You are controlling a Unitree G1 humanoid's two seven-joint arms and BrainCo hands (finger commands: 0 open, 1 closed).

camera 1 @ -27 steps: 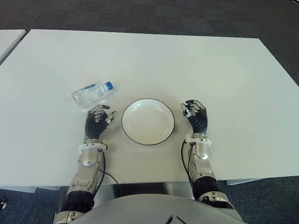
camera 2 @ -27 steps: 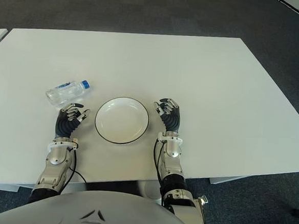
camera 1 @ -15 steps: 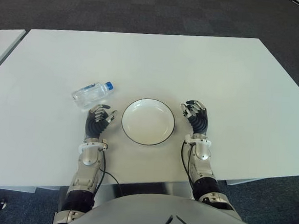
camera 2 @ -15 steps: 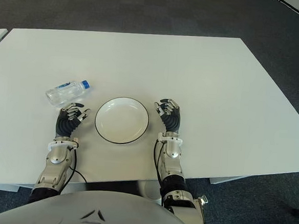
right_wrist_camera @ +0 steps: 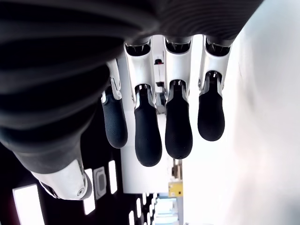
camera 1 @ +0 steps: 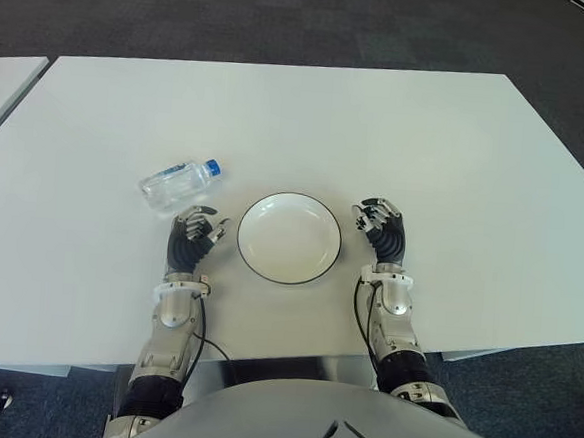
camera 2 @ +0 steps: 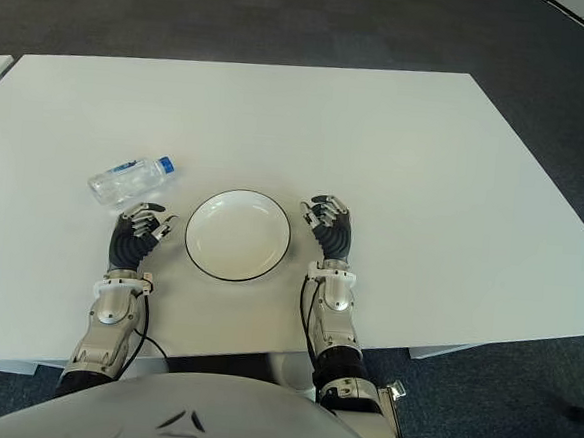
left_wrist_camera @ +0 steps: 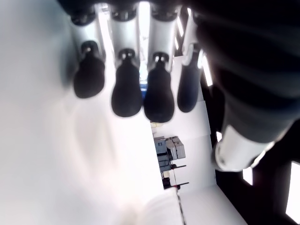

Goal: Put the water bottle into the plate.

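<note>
both robot hands hover low over a white table (camera 1: 399,126), neither one holding anything. one water bottle, one plate and two hands make up the scene.

from left to right: the single clear water bottle (camera 1: 179,183) lies on its side, blue cap pointing toward the plate's side, well short of the dish. just nearer the robot, the left hand (camera 1: 190,238) shows on its side, palm facing in toward the plate, its dark fingers loosely curled around nothing, fingertips close to the bottle but apart from it. in the left wrist view its four fingers (left_wrist_camera: 126,89) hang side by side over bare tabletop with the thumb off to one side. the lone white plate (camera 1: 290,238), rimmed in black, sits between the two hands with nothing in it. the right hand (camera 1: 381,228) shows just beside the plate's right edge, also on its side, palm facing in, with fingers relaxed and slightly bent; the right wrist view shows those fingers (right_wrist_camera: 178,117) loose and clasping nothing.

beyond the table's far edge runs a dark carpet (camera 1: 286,18) in squared tiles. a second white surface (camera 1: 6,79) juts in at the far left.
</note>
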